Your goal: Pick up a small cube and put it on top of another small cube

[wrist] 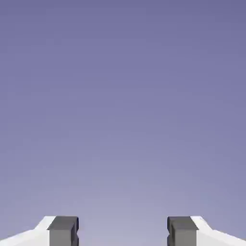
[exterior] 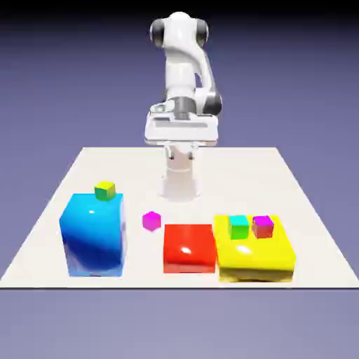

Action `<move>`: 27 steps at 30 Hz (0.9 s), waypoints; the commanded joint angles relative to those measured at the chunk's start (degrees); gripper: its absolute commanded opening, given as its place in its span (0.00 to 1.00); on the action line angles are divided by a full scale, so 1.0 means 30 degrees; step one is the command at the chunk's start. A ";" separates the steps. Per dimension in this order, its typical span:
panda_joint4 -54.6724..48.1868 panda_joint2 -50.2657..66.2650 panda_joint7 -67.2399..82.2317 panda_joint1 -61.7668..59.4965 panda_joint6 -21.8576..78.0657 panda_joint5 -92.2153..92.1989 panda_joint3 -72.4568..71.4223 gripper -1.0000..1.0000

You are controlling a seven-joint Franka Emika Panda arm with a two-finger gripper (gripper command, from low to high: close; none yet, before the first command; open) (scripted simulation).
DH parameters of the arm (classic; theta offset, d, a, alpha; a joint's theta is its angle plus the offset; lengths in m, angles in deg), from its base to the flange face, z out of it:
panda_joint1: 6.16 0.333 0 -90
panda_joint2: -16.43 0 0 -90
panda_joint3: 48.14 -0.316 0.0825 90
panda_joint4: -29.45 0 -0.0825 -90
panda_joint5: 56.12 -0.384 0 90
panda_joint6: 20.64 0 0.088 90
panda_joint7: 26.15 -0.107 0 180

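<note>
You're looking at a cream-white tabletop [exterior: 77,168] against a plain blue-violet backdrop. The arm [exterior: 184,77] is white with dark grey joints. Take the red block [exterior: 188,247] as your landmark: it is glossy, uniform red. Just to its exterior-view left lies the small cube [exterior: 151,221], bright magenta-pink all over. Farther that way is a glossy blue block [exterior: 94,235], shading cyan to deep blue, topped by a yellow-green cube [exterior: 105,189]. Touching the red block's other side is a yellow block [exterior: 254,258] carrying a teal-green cube [exterior: 239,226] and a magenta-topped cube [exterior: 263,226] with dark reddish sides. In the hand view, your hand's [wrist: 123,233] fingertips [wrist: 62,231] are dark grey on white.
</note>
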State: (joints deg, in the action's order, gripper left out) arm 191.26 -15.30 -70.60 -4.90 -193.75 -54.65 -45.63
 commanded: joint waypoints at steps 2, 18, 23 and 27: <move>0.0443 0.0517 -0.1098 0.0314 0.0495 0.0815 0.1385 0.50; 0.3983 0.4650 -0.9876 0.2824 0.4448 0.7327 1.2460 0.50; 0.4704 0.5491 -1.1662 0.3335 0.5253 0.8653 1.4714 0.50; 0.4498 0.6738 -0.9399 0.2039 0.4327 0.5333 1.2348 0.50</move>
State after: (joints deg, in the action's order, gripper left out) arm 204.75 4.92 -98.80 1.21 -180.77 -38.64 -8.59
